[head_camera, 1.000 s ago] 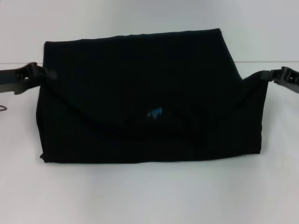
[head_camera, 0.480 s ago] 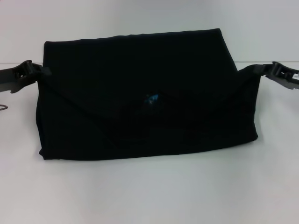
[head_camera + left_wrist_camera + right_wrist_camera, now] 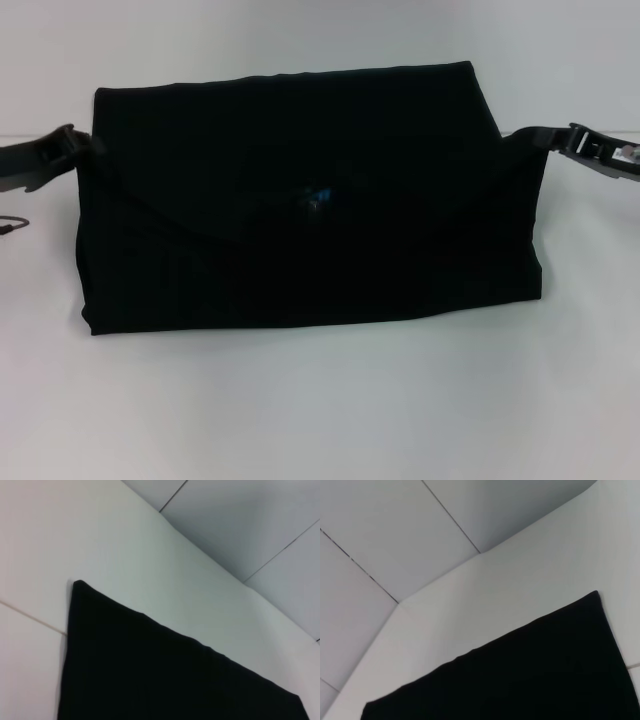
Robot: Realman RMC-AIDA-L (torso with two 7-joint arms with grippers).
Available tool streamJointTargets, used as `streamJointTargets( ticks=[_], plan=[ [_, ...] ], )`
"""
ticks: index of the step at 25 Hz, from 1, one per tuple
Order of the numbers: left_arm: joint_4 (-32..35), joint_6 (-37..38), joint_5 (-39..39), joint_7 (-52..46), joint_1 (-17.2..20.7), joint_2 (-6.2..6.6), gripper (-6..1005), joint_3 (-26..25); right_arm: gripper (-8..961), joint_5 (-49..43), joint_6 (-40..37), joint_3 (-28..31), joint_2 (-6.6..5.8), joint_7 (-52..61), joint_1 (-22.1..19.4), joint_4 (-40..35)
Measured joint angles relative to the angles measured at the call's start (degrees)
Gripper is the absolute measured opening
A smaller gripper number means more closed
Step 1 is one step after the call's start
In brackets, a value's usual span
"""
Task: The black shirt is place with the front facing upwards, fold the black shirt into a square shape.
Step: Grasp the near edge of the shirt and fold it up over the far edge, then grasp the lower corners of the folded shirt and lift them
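The black shirt [image 3: 300,260] lies partly folded on the white table, its near layer lifted at both side corners. A small blue mark [image 3: 320,196] shows near its middle. My left gripper [image 3: 78,146] is at the shirt's left edge, shut on the cloth. On the opposite side, my right gripper [image 3: 556,137] holds a stretched corner. Neither wrist view shows fingers: the left one has only the black shirt [image 3: 165,680] on the table, and the right one the black shirt [image 3: 530,675] against the tabletop.
The white table [image 3: 320,420] reaches around the shirt, with a seam line [image 3: 30,135] running across behind it. A thin cable loop [image 3: 12,224] lies at the far left edge. A pale panelled wall stands beyond the table.
Both grippers have carried the held corners away from me. The shirt's near edge has slid farther back, and the blue mark has moved up with the fold.
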Motion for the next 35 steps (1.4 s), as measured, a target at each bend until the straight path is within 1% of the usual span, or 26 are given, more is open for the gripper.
streamJointTargets(
  ticks=[4,6,8,10,11,12,15,16,17,19,20,21,22,23,24,25,26,27,29,30,32,35],
  plan=[
    [-1.08,-2.8,0.0,0.03,-0.34,-0.57,63,2.21,42,0.08,3.97,-2.64,0.47,-0.43,0.71,1.07],
    [-1.05,-4.42,-0.01,-0.01,-0.38,-1.36,64,2.78,42,0.26,5.17,-3.03,0.81,-0.95,0.95,1.35],
    [-0.53,-5.73,-0.1,0.02,-0.32,-2.29,64,2.76,48,0.48,5.52,-3.03,1.14,-2.16,0.99,1.34],
    [-0.31,-6.16,-0.86,1.38,-0.08,-2.87,65,2.74,61,0.61,5.3,-3.17,1.35,-3.09,0.99,1.13],
    [-0.37,-6.12,-1.42,2.5,0.07,-2.94,65,2.74,67,0.62,5.14,-3.23,1.35,-3.22,0.92,0.99],
    [-0.47,-5.94,-1.98,3.49,0.27,-2.99,86,2.78,73,0.64,4.91,-3.19,1.35,-3.28,0.77,0.93],
    [-0.57,-5.42,-3.05,4.98,1.25,-2.98,150,2.83,287,1.78,3.54,-2.47,0.95,-3.4,-0.4,0.63],
    [-0.55,-5.15,-3.13,4.88,1.72,-2.85,172,2.8,335,2.83,2.68,-2.35,0.72,-3.51,-1.12,0.53],
    [-0.55,-4.78,-3.16,4.8,2.15,-2.63,193,2.69,383,4.21,1.68,-2.33,0.46,-3.69,-1.88,0.37],
    [-0.5,-3.39,-3.33,4.64,3.31,-1.98,289,2.37,478,8.09,-1.81,-2.31,-0.15,-5.43,-3.85,-0.01],
    [-0.44,-2.3,-3.46,4.52,3.86,-1.6,336,2.29,526,9.69,-4.31,-2.39,-0.45,-7.02,-4.71,-0.08],
    [-0.31,-0.23,-3.66,4.12,4.7,-0.91,384,2.26,562,11.16,-7.43,-2.49,-0.88,-9.12,-5.55,-0.2],
    [-0.28,1.28,-3.72,3.73,5.19,-0.33,432,2.24,597,12.01,-11.83,-2.7,-1.5,-12.08,-6.42,-0.28],
    [-0.33,3.53,-3.73,3.06,5.85,0.47,462,2.34,633,11.96,-14.6,-2.94,-1.94,-13.76,-6.82,-0.35],
    [-0.49,6.15,-3.64,2.16,6.57,1.62,493,2.42,669,11.61,-17.41,-3.27,-2.33,-15.59,-7.19,-0.46],
    [-0.8,8.39,-3.48,1.58,6.94,2.44,523,2.64,704,10.79,-20.71,-3.98,-2.66,-17.81,-7.46,-0.57],
    [-1.1,11.01,-3.18,0.86,7.44,3.54,553,2.73,740,9.63,-23.73,-4.96,-2.98,-20.24,-7.7,-0.84],
    [-1.31,14.43,-2.61,-0.03,7.89,4.55,583,2.87,757,8.35,-26.2,-6.24,-3.06,-22.53,-7.82,-1.1],
    [-1.06,19.4,-1.05,-1.86,8.59,5.78,644,2.89,790,5.72,-29.12,-8.29,-2.73,-26.34,-7.98,-1.79],
    [-0.55,21.55,0.22,-2.91,8.79,6.18,674,2.89,807,4.4,-30.07,-9.18,-2.29,-28.05,-8.08,-2.07],
    [0.48,24.6,3.33,-4.22,9.03,6.55,721,2.89,840,2.73,-30.78,-10.32,-1.18,-32.06,-8.26,-2.42],
    [0.93,25.83,8.54,-5.18,8.73,6.53,792,3.0,891,1.74,-31.32,-11.86,1.02,-38.66,-8.8,-2.53]
  ],
)
